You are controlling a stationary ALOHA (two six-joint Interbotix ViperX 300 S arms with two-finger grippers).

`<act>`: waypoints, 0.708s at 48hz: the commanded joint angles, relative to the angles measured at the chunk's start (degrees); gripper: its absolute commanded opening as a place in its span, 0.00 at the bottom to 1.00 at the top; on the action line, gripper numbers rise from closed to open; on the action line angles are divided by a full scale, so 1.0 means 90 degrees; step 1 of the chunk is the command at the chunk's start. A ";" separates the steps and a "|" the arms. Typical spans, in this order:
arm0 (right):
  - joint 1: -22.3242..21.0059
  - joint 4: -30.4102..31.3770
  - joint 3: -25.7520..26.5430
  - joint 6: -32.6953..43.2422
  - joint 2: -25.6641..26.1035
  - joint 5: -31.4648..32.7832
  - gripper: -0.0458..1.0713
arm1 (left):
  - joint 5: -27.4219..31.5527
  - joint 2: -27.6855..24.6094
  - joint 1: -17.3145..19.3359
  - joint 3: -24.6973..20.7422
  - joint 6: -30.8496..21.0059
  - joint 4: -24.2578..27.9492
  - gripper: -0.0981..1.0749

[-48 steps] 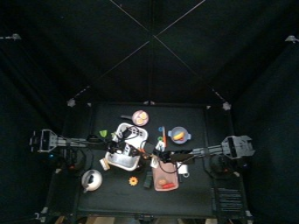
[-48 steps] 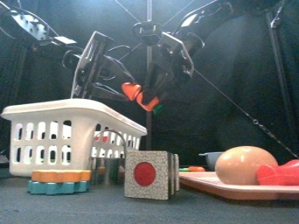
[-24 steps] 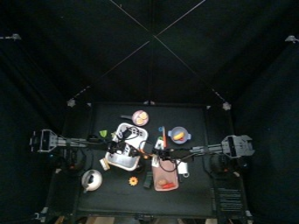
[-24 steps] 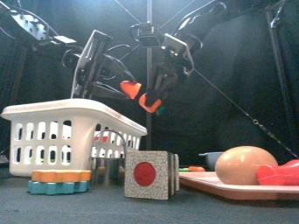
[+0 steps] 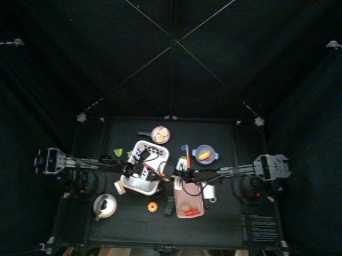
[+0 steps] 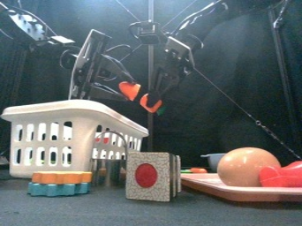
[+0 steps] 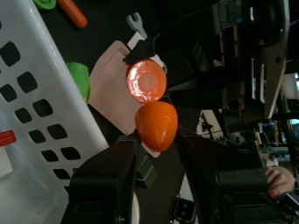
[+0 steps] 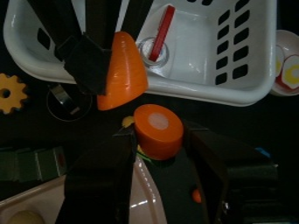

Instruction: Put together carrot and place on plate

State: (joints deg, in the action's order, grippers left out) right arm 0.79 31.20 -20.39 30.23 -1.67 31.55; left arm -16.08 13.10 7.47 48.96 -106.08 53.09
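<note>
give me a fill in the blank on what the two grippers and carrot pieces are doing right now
1. Each gripper holds one ____ carrot piece: the left gripper has the left piece, the right gripper the right piece.
2. In the front view both pieces hang above the white ____.
3. The two pieces are not yet ____.

Missing words: orange; basket; joined

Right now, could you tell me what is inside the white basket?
Inside the white basket the right wrist view shows a red stick-shaped item and a small round piece. The carrot halves and arms held above it cover part of its floor.
</note>
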 commanded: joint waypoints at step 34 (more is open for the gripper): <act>0.0254 0.0322 0.0459 -0.0449 -0.0186 0.0332 0.53 | -0.0039 -0.0068 -0.0010 -0.0088 0.0010 -0.0010 0.70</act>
State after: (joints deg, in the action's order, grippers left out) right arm 3.25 33.84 -17.93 26.28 -4.22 34.37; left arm -16.08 12.30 7.47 48.96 -106.08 53.09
